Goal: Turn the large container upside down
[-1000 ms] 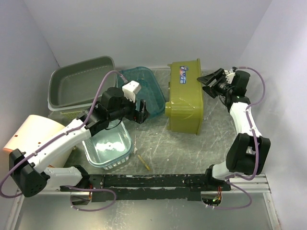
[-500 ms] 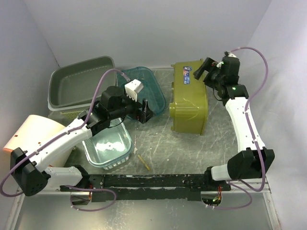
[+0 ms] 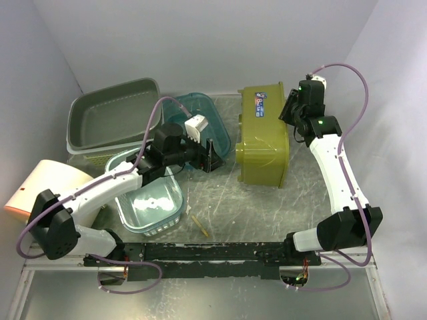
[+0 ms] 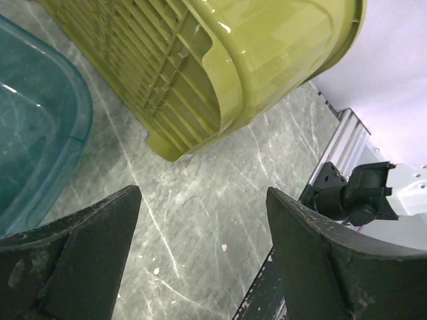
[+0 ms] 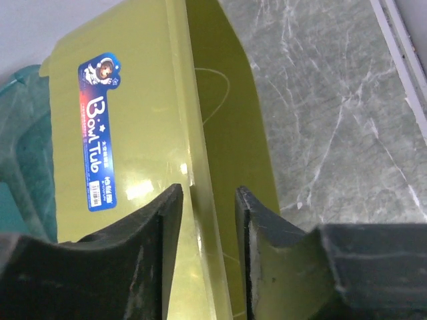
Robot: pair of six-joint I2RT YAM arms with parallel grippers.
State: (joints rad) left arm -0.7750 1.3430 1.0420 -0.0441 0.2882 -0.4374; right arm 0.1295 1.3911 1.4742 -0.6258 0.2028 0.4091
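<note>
right tool (image 5: 208, 192), now half-spread, straddles the large container (image 5: 133, 147) rim; left tool (image 4: 203, 193) stays spread.

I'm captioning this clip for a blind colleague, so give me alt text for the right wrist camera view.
The right claw straddles the rim of an olive-green container that bears a blue sticker. A grey marbled table fills the picture's right side, and a teal tub shows at the left edge.
</note>
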